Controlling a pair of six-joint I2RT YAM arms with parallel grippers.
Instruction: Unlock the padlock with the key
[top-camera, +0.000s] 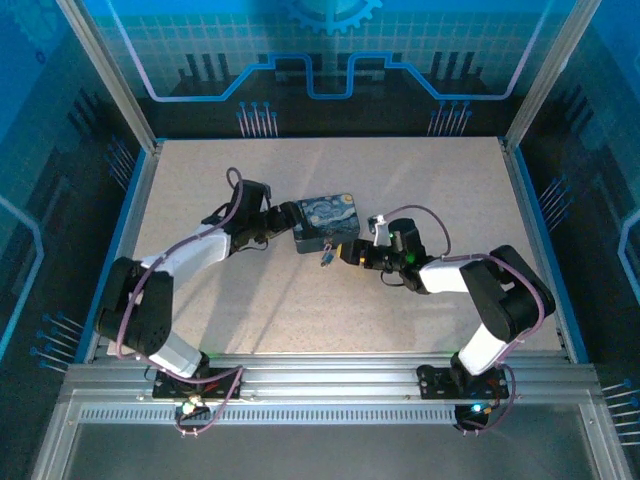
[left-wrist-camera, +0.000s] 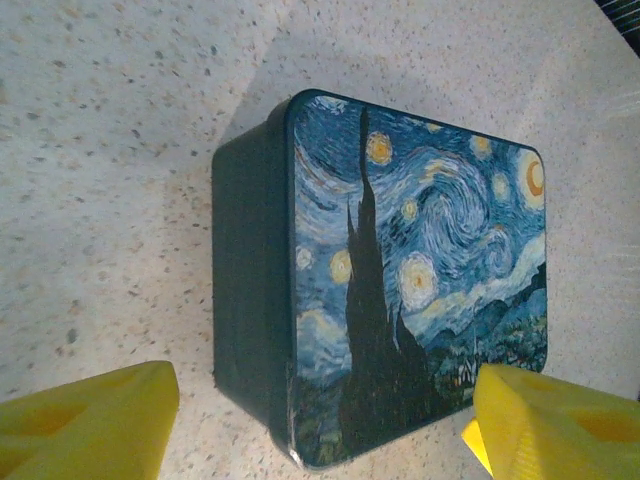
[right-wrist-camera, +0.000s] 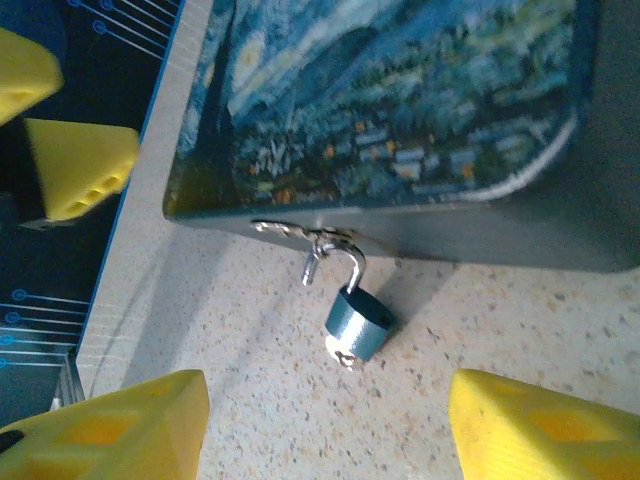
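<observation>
One small padlock (right-wrist-camera: 358, 322) hangs by its silvery shackle (right-wrist-camera: 346, 262) from a metal hasp (right-wrist-camera: 298, 231) on the side wall of a tin box (right-wrist-camera: 400, 90). The box lid carries a swirling blue-and-yellow starry-night print. The padlock's blue-grey body tilts away from the wall and its lower end lies on the speckled tabletop (right-wrist-camera: 250, 330). We see a pale metal bit (right-wrist-camera: 345, 357) at that lower end, but we cannot tell whether it is the key. From the right wrist the shackle looks open.

From above, we find the padlock (top-camera: 327, 258) just off the box's (top-camera: 325, 222) near side, about mid-table.

Just right of the padlock sits the right gripper (right-wrist-camera: 330, 425). Its yellow fingers (right-wrist-camera: 540, 420) are spread wide, one on each side, with bare tabletop between them and nothing held. In the top view the right gripper (top-camera: 345, 252) points at the padlock from the right.

At the box's opposite end, the left gripper (top-camera: 285, 222) faces the box. From its own wrist camera, the left gripper (left-wrist-camera: 320, 430) is also spread, with the box's (left-wrist-camera: 420, 270) end lying between its fingertips (left-wrist-camera: 90, 420). We see a strip of table between the left-hand finger and the dark side wall, and we cannot tell whether the other finger touches the lid.
</observation>
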